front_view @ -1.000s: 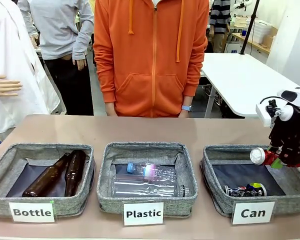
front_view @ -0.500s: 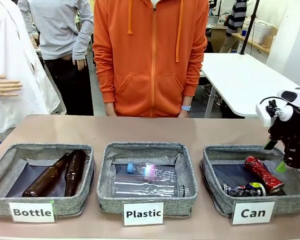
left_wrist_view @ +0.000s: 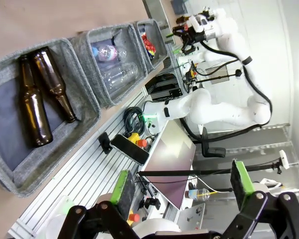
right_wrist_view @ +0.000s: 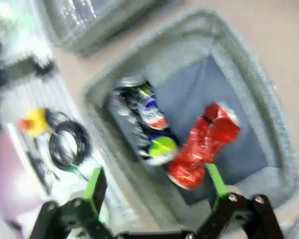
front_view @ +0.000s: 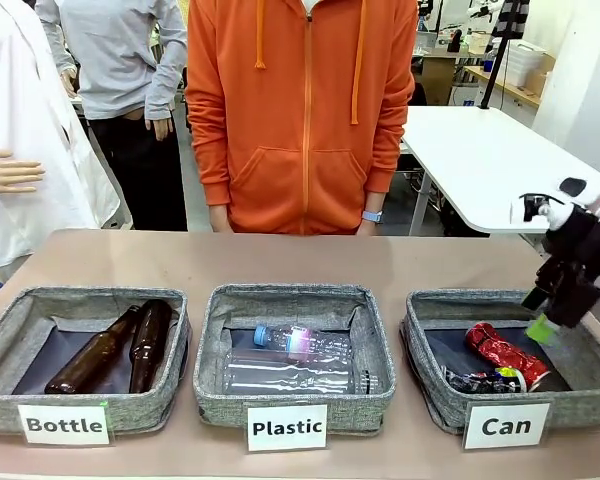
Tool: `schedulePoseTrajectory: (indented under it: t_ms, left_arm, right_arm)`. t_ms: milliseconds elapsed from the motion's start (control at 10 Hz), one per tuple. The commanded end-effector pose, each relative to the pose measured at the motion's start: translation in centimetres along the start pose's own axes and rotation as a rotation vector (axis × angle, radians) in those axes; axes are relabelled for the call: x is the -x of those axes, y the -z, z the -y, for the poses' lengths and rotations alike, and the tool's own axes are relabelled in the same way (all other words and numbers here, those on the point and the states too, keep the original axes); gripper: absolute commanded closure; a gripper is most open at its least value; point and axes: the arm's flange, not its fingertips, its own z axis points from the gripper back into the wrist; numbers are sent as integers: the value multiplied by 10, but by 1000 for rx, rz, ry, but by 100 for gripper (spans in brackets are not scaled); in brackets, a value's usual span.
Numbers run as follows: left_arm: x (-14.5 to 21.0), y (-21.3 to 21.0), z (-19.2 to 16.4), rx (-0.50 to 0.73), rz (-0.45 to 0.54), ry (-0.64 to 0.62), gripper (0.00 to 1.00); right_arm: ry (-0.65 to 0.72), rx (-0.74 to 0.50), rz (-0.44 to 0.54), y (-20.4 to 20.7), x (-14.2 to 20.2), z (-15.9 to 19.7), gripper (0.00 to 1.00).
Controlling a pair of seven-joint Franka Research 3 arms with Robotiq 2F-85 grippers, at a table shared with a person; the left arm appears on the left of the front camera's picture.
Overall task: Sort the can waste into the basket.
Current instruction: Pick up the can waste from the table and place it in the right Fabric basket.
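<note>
Both cans lie inside the grey "Can" basket (front_view: pixel 424 392) at the right: the crushed red can (front_view: pixel 504 353) and, toward the front wall, the black can with green-and-white marks (front_view: pixel 485 381). My right gripper (front_view: pixel 552 313) hangs open above the basket's right side, nothing between its fingers. Seen from the right wrist, the red can (right_wrist_view: pixel 203 146) and the black can (right_wrist_view: pixel 148 123) rest on the dark lining of the basket (right_wrist_view: pixel 269 114), below my open right gripper (right_wrist_view: pixel 156 185). My left gripper (left_wrist_view: pixel 182 183) stands open and empty, off the table.
The "Plastic" basket (front_view: pixel 212 396) in the middle holds clear bottles, the "Bottle" basket (front_view: pixel 176 392) at the left holds two brown glass bottles. A person in an orange hoodie (front_view: pixel 302 110) stands at the far side. Bare tabletop lies behind the baskets.
My right gripper opened and let go of the red can, which dropped into the Can basket and settled beside the black can. The gripper then lifted slightly.
</note>
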Motion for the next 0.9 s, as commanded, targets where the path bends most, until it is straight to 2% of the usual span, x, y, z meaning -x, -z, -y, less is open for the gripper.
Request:
schedulePoseTrajectory:
  t_ms: [0,100,200,300,500,700,800]
  left_arm:
    - [2,-1,2,-11,-12,-3,0]
    - [2,-1,2,-11,-12,-3,0]
    - [2,-1,2,-11,-12,-3,0]
    - [2,-1,2,-11,-12,-3,0]
    - [2,-1,2,-11,-12,-3,0]
    - [2,-1,2,-11,-12,-3,0]
    - [2,-1,2,-11,-12,-3,0]
  right_arm:
    - [623,-470,759,-40,2,15,0]
    - [603,-670,996,-42,16,29,0]
    - [715,-737,1064,-41,24,43,0]
    - [768,-796,1060,-42,32,52,0]
    - [777,-824,1136,-41,51,58,0]
    - [817,-803,1193,-40,60,59,0]
    - [851,-755,1171,-40,56,61,0]
